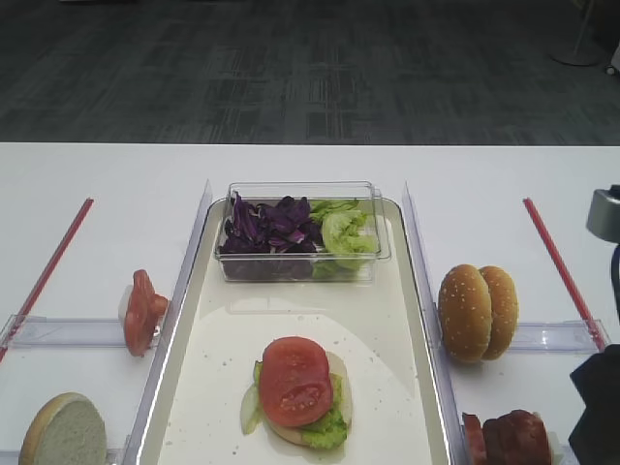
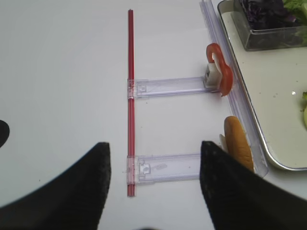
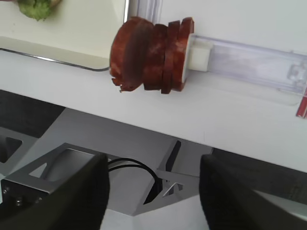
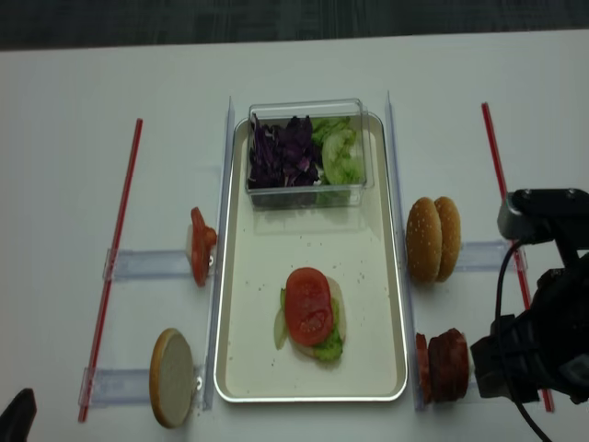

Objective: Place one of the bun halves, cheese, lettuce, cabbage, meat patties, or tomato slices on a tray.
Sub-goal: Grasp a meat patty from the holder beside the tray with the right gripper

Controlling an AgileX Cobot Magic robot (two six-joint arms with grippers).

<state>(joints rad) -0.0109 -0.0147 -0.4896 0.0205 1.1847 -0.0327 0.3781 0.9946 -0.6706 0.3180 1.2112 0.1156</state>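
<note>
Tray (image 4: 235, 276) sits mid-desk (image 1: 97, 184). On it: clear box (image 1: 302, 232) with cabbage (image 1: 269, 225) and lettuce (image 1: 344, 229) at the far end, plus a stack of pale bun half, lettuce and tomato slice (image 1: 295, 380) near the front. Meat patties (image 3: 151, 55) stand on edge in a clear holder (image 3: 249, 60) just right of the tray's near corner. Sesame bun halves (image 4: 429, 238) sit further back on that side. My right tool (image 3: 153, 191) hangs over the desk, just right of the patties, fingers (image 3: 72, 196) spread wide, holding nothing. Left tool (image 2: 153, 191) hovers over the left desk, open too, empty.

Clear plastic box (image 1: 302, 232), red strips (image 4: 114, 262), white table (image 1: 97, 223).
</note>
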